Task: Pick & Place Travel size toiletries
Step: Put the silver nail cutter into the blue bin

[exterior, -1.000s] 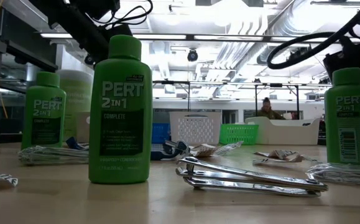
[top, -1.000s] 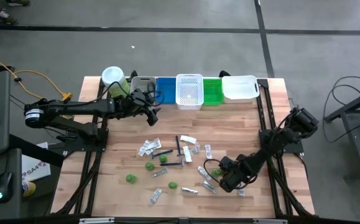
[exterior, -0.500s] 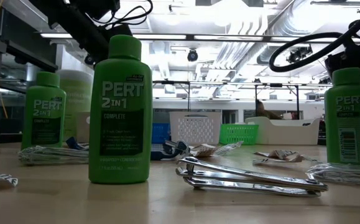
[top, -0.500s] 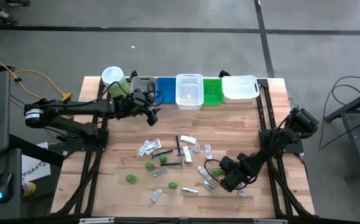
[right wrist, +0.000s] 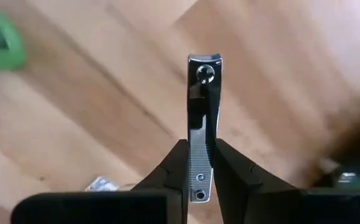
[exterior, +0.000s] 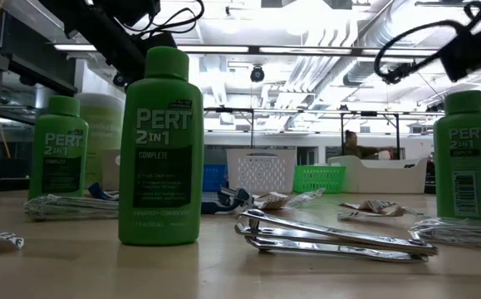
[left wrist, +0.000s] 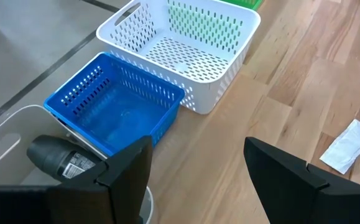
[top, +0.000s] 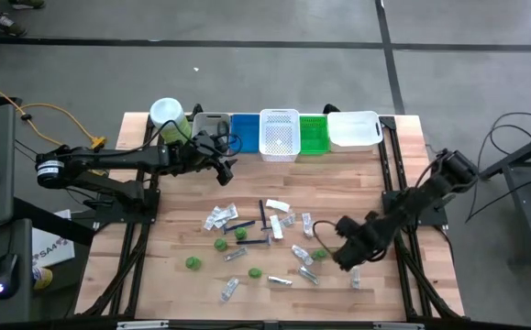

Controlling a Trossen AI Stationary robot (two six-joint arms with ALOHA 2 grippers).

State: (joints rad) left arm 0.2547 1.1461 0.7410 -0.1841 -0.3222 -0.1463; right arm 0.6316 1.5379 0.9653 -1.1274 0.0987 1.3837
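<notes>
Right now your right end effector [right wrist: 198, 165] is clenched on a shiny metal nail clipper [right wrist: 203, 118], pinching its tail end so the clipper sticks straight out past the fingers [right wrist: 170, 168], clear of the wooden tabletop [right wrist: 74, 112] below it. From above, that right end effector [top: 346, 252] sits over the near right part of the tabletop [top: 173, 197], just beside the scattered toiletries.

Your left end effector [left wrist: 195, 165] is released, its fingers standing well apart with nothing between them. It hangs near the far edge, just in front of the blue perforated plastic bin [left wrist: 114, 109] and the white perforated plastic bin [left wrist: 183, 43].

The rest of the travel-size items lie loose across the middle of the tabletop: small green bottles [top: 193, 263], clear and white sachets [top: 219, 216] and thin dark blue sticks [top: 239, 225]. At tabletop height you see a green Pert bottle [exterior: 159, 149] standing upright close by, and a second metal nail clipper [exterior: 331, 237] lying flat beside it.
</notes>
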